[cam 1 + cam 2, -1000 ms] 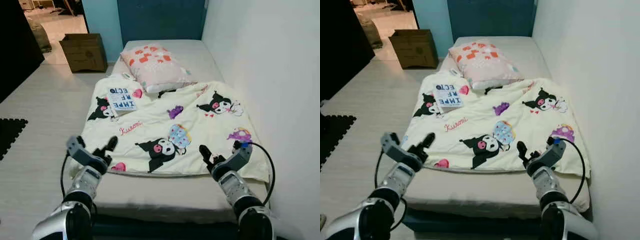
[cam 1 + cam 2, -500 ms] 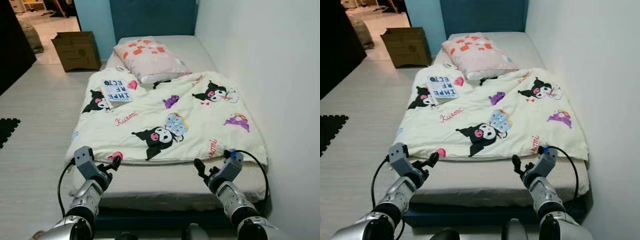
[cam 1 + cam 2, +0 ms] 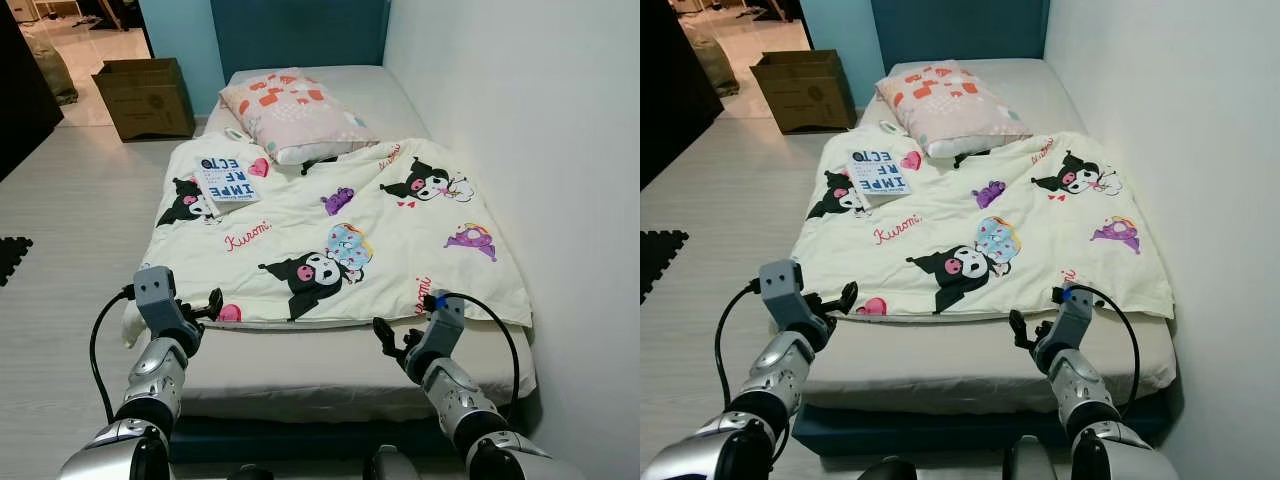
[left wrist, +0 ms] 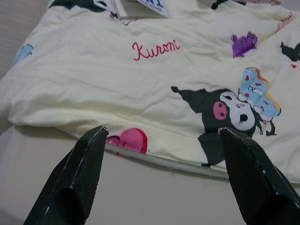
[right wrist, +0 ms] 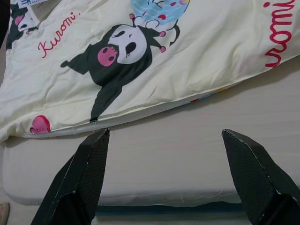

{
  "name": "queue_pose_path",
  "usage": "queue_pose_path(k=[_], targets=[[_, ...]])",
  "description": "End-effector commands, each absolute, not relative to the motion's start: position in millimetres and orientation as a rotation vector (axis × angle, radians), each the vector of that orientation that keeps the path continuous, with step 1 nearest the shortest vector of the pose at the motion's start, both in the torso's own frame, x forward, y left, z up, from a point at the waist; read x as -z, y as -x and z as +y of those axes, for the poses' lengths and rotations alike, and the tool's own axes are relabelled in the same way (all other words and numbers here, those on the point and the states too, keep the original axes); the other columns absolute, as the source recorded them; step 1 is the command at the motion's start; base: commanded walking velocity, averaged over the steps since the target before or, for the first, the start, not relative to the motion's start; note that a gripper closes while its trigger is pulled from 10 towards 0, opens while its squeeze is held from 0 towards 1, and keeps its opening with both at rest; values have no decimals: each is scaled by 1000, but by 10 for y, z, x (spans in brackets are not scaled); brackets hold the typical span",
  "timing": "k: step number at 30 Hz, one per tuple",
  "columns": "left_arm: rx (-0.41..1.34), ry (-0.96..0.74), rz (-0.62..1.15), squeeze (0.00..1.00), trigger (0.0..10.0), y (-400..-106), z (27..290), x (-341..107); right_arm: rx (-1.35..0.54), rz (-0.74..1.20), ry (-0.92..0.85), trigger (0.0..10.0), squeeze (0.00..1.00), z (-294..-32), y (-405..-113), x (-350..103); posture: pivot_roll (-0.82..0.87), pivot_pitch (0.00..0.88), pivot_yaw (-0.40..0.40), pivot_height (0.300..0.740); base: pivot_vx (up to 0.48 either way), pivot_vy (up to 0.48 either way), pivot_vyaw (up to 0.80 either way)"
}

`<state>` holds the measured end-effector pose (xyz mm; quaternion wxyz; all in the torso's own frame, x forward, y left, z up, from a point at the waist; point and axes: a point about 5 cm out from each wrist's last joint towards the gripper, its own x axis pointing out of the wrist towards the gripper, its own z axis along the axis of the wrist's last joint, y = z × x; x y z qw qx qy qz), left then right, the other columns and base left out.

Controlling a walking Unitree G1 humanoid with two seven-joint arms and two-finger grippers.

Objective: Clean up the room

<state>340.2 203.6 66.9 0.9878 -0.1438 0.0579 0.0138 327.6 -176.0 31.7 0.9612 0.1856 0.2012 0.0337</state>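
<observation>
Pale floorboards (image 3: 70, 220) are running along the robot's left of a single bed (image 3: 330, 375) that is lying lengthwise away from the camera, its far end against a dark blue headboard (image 3: 298, 32) and its right side tight to a white wall (image 3: 520, 130). Spread over it is a cream Kuromi-print duvet (image 3: 330, 235) — its long axis running across the bed, its near hem crossing the mattress just ahead of both arms. A pink patterned pillow (image 3: 292, 112) is resting at the head end, and a book (image 3: 227, 180) is lying on the duvet's far left part, well apart from either arm. A cardboard box (image 3: 145, 96) is sitting on the floor beyond the bed's far left corner. The left gripper (image 4: 159, 176) is hovering with fingers spread wide at the near left corner, the hem and a pink heart directly in front of it and just above the bare mattress. The right gripper (image 5: 171, 173) is likewise gaping wide, empty, facing the hem near the middle-right, with more bare mattress between it and the fabric. Judging from this, the hem lies straight ahead of both grippers, running crosswise between them — the left one is the nearer, so a two-handed pull to straighten the duvet looks like the likely next move.
</observation>
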Motion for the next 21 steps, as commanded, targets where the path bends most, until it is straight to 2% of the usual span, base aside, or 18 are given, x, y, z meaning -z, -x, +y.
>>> queue_pose_path(k=[1, 9, 10, 20, 21], targets=[[-25, 284, 106, 0, 10000, -3396, 2000, -664, -82, 417, -360, 10000, 0, -1717, -3248, -281, -72, 137, 23, 626, 0, 0, 0], [-34, 294, 70, 0, 10000, -3412, 2006, -715, -106, 407, -342, 10000, 0, -1682, -3256, -295, -65, 168, 16, 597, 0, 0, 0], [-38, 302, 56, 0, 10000, -3419, 2020, -737, -112, 404, -332, 10000, 0, -1678, -3257, -299, -58, 188, 11, 597, 0, 0, 0], [-39, 303, 45, 0, 10000, -3429, 2027, -761, -118, 403, -326, 10000, 0, -1668, -3262, -304, -56, 198, 8, 597, 0, 0, 0], [-25, 295, 22, 0, 10000, -3431, 2009, -793, -145, 409, -298, 10000, 0, -1624, -3258, -299, -45, 295, -12, 597, 0, 0, 0]])
